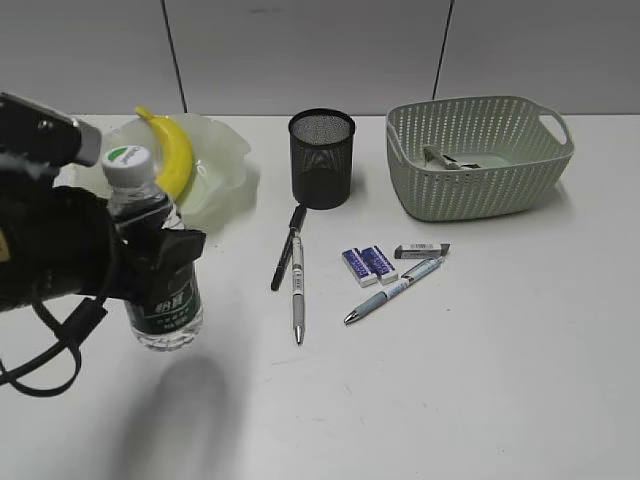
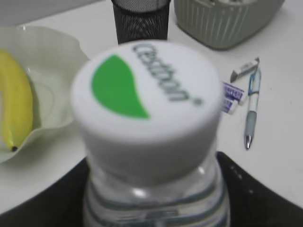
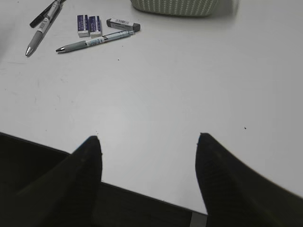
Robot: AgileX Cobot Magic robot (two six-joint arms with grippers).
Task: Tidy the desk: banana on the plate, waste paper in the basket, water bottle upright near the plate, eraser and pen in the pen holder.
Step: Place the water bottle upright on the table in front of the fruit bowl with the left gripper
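Observation:
My left gripper (image 1: 150, 250) is shut on the water bottle (image 1: 160, 275) and holds it upright, white cap up, at the front left of the plate (image 1: 225, 165). Black fingers (image 2: 258, 189) flank the bottle's neck (image 2: 154, 194). The banana (image 1: 175, 150) lies on the plate. Waste paper (image 1: 445, 158) sits inside the basket (image 1: 480, 190). The pen holder (image 1: 322, 160) stands mid-desk. In front of it lie three pens (image 1: 297, 290) and three erasers (image 1: 359, 266). My right gripper (image 3: 149, 142) is open over bare desk (image 3: 189, 85), out of the exterior view.
The pens (image 3: 94, 41) and erasers (image 3: 88, 24) lie far to the upper left in the right wrist view, under the basket's wall (image 3: 175, 5). A panelled wall runs behind the desk. The bottle's shadow (image 1: 170, 400) falls toward the front edge.

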